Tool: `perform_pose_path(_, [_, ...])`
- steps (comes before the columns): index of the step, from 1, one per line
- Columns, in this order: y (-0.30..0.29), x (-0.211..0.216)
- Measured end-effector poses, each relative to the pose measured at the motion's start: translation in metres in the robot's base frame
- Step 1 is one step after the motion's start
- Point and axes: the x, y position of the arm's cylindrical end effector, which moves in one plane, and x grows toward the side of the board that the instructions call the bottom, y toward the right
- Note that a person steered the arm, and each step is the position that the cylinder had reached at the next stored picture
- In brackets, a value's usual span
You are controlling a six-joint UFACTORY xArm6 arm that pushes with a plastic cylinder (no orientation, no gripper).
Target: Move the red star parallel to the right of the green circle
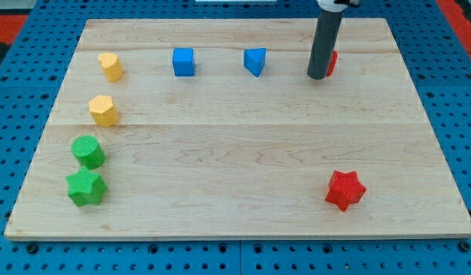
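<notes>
Overhead, a pale wooden board of joined planks [235, 153] lies on a blue perforated metal table [21, 252], with a strip of red-orange surface [6, 23] showing at the view's top left corner. The dark cylindrical rod comes down at about one o'clock on the board, and my tip [317, 77] rests on the wood touching, or just beside, a small red plastic block [332, 63] whose shape is mostly hidden behind the rod. The arm carries no jaws, so no open or closed state applies.

The red star-shaped block [345, 189], the task's piece, sits near four o'clock, well apart from my tip and close to the board's lower edge. Across the board at about eight o'clock stands the green round block [88, 151], with a green star-shaped block [86, 187] just below it, near but seemingly not touching. Two yellow blocks occupy the ten o'clock side: a heart-like yellow block [111, 66] above a yellow hexagonal block [103, 111]. Along the top run a blue cube [183, 62] and a blue triangular block [255, 61], spaced apart at eleven and twelve o'clock.
</notes>
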Motion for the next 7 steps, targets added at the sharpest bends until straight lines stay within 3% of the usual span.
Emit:
perform_pose_path(2, [0.117, 0.097])
perform_pose_path(3, [0.147, 0.177])
perform_pose_path(4, [0.123, 0.266])
perform_pose_path(5, [0.068, 0.284])
perform_pose_path(7, [-0.044, 0.214])
